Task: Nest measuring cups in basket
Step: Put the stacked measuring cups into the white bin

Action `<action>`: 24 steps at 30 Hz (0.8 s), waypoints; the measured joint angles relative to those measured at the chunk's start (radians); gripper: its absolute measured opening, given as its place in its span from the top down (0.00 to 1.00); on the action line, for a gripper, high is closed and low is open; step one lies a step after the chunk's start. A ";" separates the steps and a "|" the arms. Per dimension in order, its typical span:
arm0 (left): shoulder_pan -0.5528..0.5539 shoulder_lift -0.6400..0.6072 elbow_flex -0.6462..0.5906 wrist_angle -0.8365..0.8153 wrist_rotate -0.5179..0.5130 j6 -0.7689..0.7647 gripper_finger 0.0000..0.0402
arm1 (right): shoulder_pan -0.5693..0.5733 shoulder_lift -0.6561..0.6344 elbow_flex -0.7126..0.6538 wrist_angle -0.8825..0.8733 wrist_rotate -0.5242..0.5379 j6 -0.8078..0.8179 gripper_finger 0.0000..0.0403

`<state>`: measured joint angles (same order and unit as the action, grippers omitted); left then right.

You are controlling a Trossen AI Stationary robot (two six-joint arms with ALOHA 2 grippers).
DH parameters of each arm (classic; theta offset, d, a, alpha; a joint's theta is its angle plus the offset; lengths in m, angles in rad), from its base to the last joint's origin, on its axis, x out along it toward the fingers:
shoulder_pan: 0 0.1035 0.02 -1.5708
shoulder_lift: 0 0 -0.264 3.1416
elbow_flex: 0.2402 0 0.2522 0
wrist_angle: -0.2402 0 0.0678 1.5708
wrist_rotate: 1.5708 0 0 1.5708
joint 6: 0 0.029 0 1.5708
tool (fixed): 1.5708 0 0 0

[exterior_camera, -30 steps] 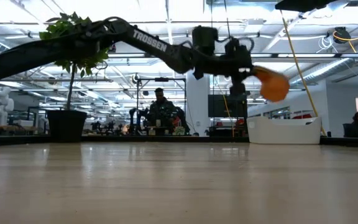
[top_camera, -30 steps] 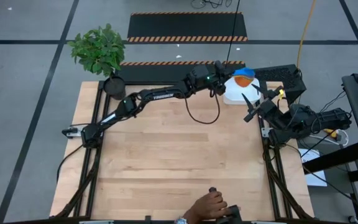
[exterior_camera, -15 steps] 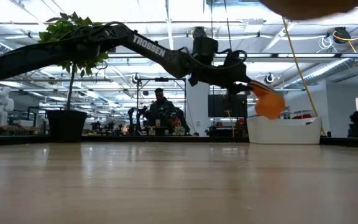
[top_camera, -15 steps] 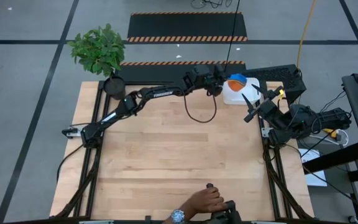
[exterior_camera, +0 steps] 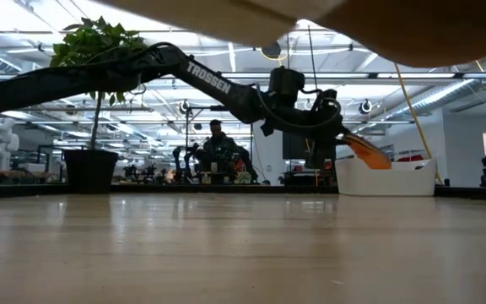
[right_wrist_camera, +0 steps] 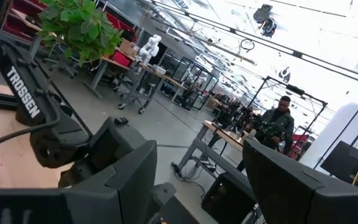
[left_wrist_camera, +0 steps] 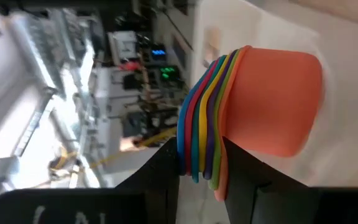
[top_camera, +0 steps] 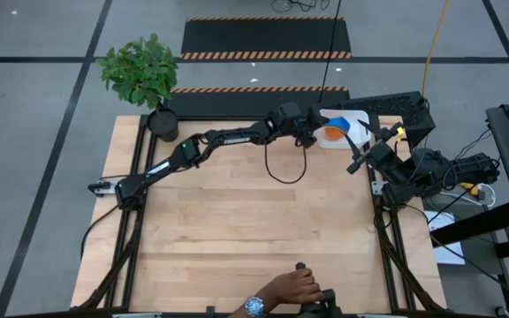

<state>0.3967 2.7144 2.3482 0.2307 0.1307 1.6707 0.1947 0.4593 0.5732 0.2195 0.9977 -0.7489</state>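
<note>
Lowered since a second ago, the left gripper [top_camera: 315,134] now holds the nested measuring cups [top_camera: 334,133] down at the basket [top_camera: 358,117], where earlier they hung higher over it. Its jaws are clamped on the stacked handles [left_wrist_camera: 199,155], with the orange cup outermost. In the low view the stack [exterior_camera: 368,153] tips into the white basket's [exterior_camera: 395,179] left end. The basket sits at the far right corner of the pale wooden table [top_camera: 246,230]. The right gripper [top_camera: 358,152] waits just beside the basket, jaws apart. A potted plant [top_camera: 144,75] stands at the far left corner. A person's hand [top_camera: 292,291] shows at the near edge. Beyond the table lies a bright workshop with benches and people.
</note>
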 joint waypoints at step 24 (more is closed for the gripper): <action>-0.073 -0.100 0.001 -0.348 -0.239 -0.207 0.78 | 0.000 0.000 0.000 -0.031 0.102 -0.049 0.43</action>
<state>0.3237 2.6147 2.3490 -0.1175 -0.1085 1.4633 0.1944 0.4591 0.5732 0.1882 1.1000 -0.7979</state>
